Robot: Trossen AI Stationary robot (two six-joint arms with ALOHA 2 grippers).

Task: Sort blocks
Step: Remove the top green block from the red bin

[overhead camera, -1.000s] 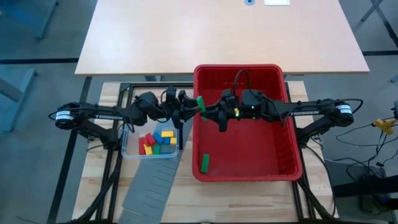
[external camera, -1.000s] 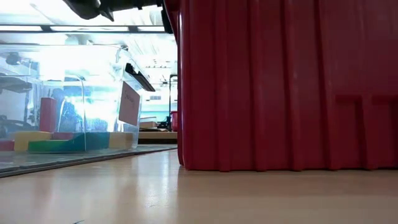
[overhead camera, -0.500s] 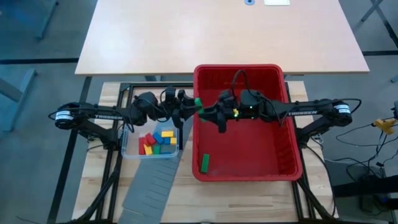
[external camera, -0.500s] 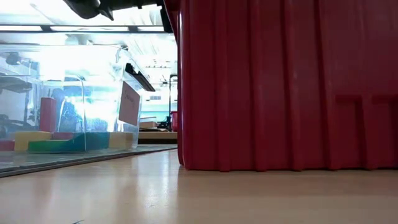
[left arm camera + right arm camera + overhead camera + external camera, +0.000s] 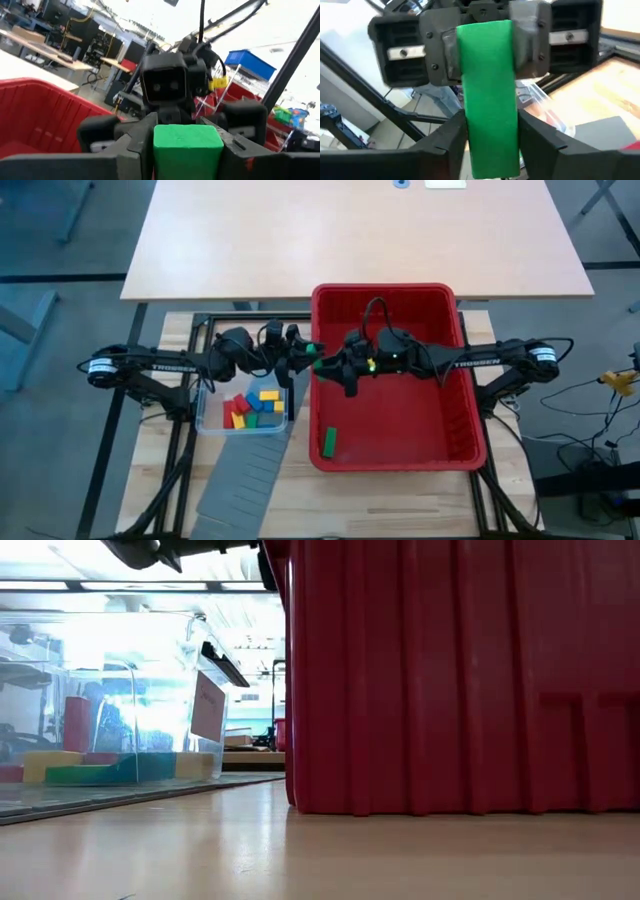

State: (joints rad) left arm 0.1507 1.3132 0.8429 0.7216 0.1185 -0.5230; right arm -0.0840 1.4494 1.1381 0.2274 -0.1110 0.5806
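Note:
A green bar block (image 5: 316,350) hangs in the air over the left rim of the red bin (image 5: 385,288), between my two grippers. My left gripper (image 5: 308,356) reaches in from the left and my right gripper (image 5: 327,361) from the right, each shut on one end of the bar (image 5: 487,90). Another green block (image 5: 328,441) lies flat on the bin's floor near its front left corner. Several red, yellow, green and blue blocks lie in the clear tub (image 5: 243,408) below my left arm. My left gripper pinches the bar's back end (image 5: 487,37) between its two fingers, coming level from the table's left, crosswise to the bar. The bar is clear of the bin. My right gripper has its two fingers against the sides of the bar's front end (image 5: 490,150), coming level from the table's right, crosswise to the bar. The bar sits level between the two grippers.
The red bin's tall wall (image 5: 450,680) fills the right of the low view, with the clear tub (image 5: 100,700) left of it. A grey slotted panel (image 5: 245,480) slopes from the tub to the table's near edge. A light tabletop (image 5: 350,230) lies beyond.
My right gripper has moved a little toward the table's left with the green bar, bringing it up to my left gripper at the bin's left rim. The bar has stayed level and clear of the bin.

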